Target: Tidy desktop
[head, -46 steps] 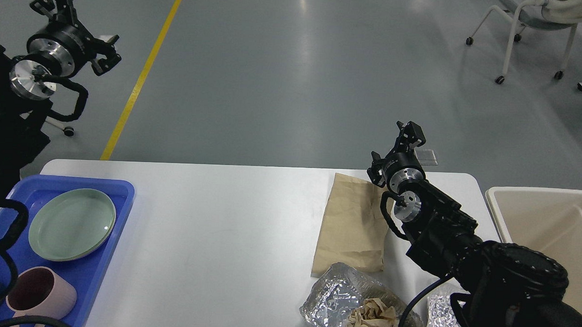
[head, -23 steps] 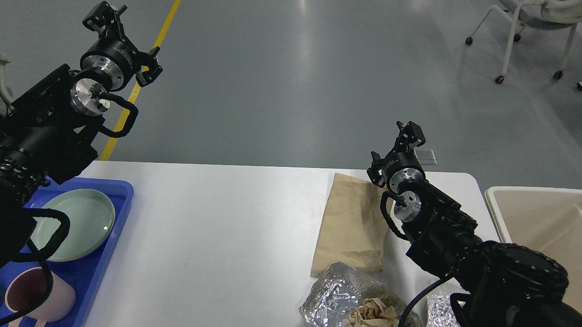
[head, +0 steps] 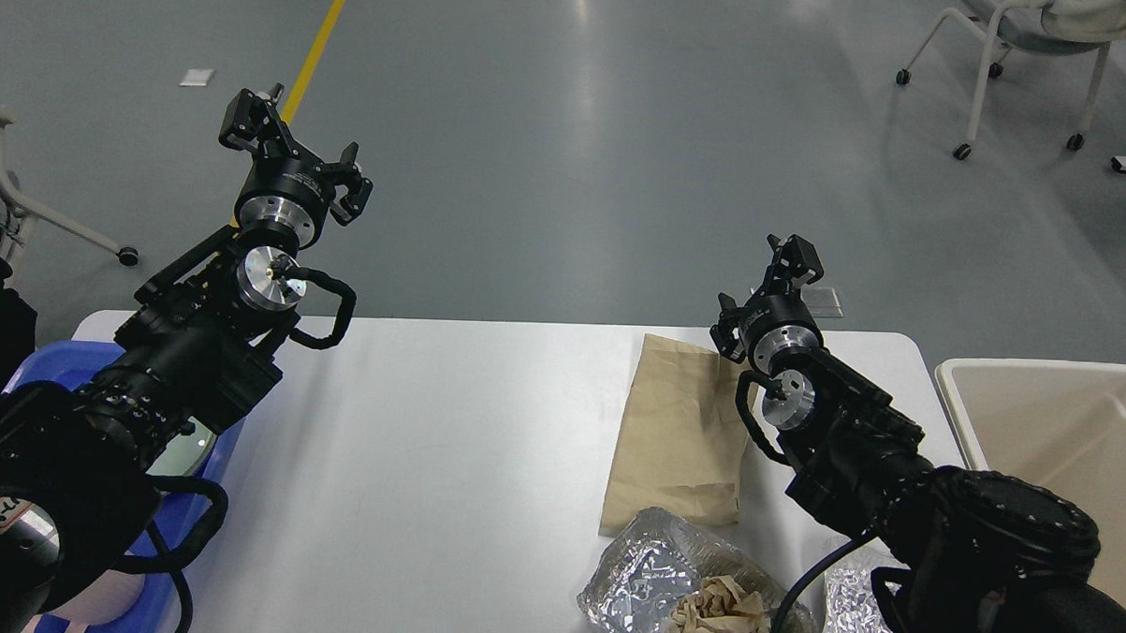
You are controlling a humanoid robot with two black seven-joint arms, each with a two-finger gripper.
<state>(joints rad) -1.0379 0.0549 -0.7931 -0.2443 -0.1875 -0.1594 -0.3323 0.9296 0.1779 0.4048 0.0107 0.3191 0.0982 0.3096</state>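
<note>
On the smooth white desktop, flat brown paper bag, crinkled foil; left gripper jaws apart, right gripper unclear

Glossy grey floor, yellow line, wheeled chair

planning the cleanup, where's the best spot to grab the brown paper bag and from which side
Probably the far short edge of the brown paper bag, coming from above. It lies flat on the desktop; that end is clear, while crumpled foil crowds the near end.
</note>
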